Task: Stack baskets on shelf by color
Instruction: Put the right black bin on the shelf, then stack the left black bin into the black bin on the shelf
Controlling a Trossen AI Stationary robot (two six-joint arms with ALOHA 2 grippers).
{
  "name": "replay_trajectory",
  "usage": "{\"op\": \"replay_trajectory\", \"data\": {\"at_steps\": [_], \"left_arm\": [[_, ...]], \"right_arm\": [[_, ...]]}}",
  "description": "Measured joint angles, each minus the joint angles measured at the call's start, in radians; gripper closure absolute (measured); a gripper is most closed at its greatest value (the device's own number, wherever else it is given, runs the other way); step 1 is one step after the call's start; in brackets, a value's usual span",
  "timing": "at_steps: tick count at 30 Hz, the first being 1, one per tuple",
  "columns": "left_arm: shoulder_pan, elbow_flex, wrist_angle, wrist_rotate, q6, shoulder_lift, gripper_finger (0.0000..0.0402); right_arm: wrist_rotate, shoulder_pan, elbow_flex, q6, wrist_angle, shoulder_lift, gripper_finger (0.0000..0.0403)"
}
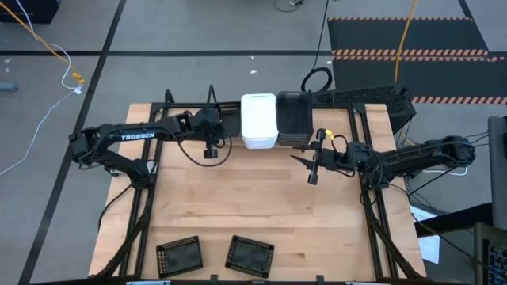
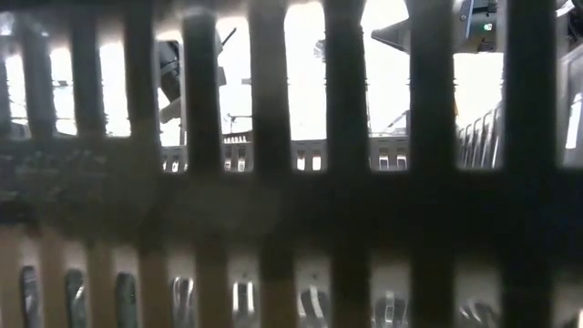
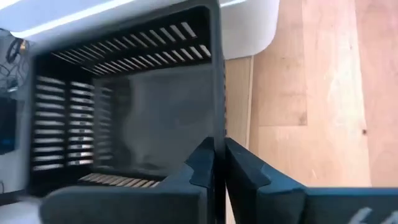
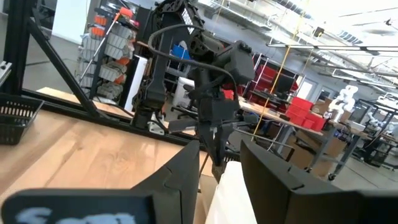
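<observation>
My left gripper (image 1: 212, 136) is at the shelf (image 1: 337, 119) on the table's far edge, shut on a dark grey-brown slatted basket (image 3: 124, 118) whose hollow faces the left wrist camera. Just right of it on the shelf stand the white baskets (image 1: 258, 120), and beyond them a dark basket stack (image 1: 293, 117). Two flat black gridded trays (image 1: 180, 255) (image 1: 249, 255) lie on the table's near edge. My right gripper (image 1: 313, 168) hovers open over the table, right of centre, holding nothing. A basket's slats block most of the low view. My left gripper pinches one thin side wall of the dark basket at its rim (image 3: 219, 124), with one finger (image 3: 199, 165) inside the hollow and the other (image 3: 249, 171) outside. The white baskets (image 3: 249, 31) show right behind it. Whether the basket rests on the shelf, I cannot tell.
Black upright loop dividers (image 1: 210, 96) rise from the shelf left of the baskets. Black frame rods run along both table sides (image 1: 372, 214). Bare wood (image 1: 253, 198) spans the table's middle between the arms and the near trays. Cables lie on the floor beyond the table.
</observation>
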Motion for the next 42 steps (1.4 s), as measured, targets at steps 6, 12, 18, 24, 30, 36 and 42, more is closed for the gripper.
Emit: {"op": "replay_trajectory", "data": {"at_steps": [6, 12, 18, 24, 30, 36, 42], "left_arm": [[0.000, 0.059, -0.078, -0.005, -0.050, 0.008, 0.0300], [-0.003, 0.118, -0.136, -0.069, -0.089, 0.006, 0.0201], [-0.061, 0.227, -0.258, -0.181, -0.218, -0.003, 0.0140], [-0.203, 0.344, -0.484, -0.185, -0.397, -0.006, 0.0152], [-0.385, 0.296, -0.604, -0.185, -0.848, -0.005, 0.0194], [-0.683, 0.183, -0.654, -0.098, -1.486, -0.005, 0.0228], [-1.008, 0.128, -0.451, -0.076, -1.992, -0.004, 0.0251]], "right_arm": [[0.002, 0.000, 0.000, -0.005, -0.001, 0.000, 0.0293], [0.003, 0.000, 0.000, 0.002, 0.000, 0.000, 0.0293], [0.003, 0.000, 0.000, 0.014, 0.000, 0.000, 0.0293], [0.001, 0.000, 0.001, 0.046, 0.000, 0.000, 0.0293], [-0.101, 0.013, 0.001, 0.131, 0.039, 0.000, 0.0293], [-0.175, 0.051, 0.002, 0.174, 0.055, 0.000, 0.0293], [-0.081, 0.058, 0.002, 0.257, 0.069, 0.028, 0.0293]]}}
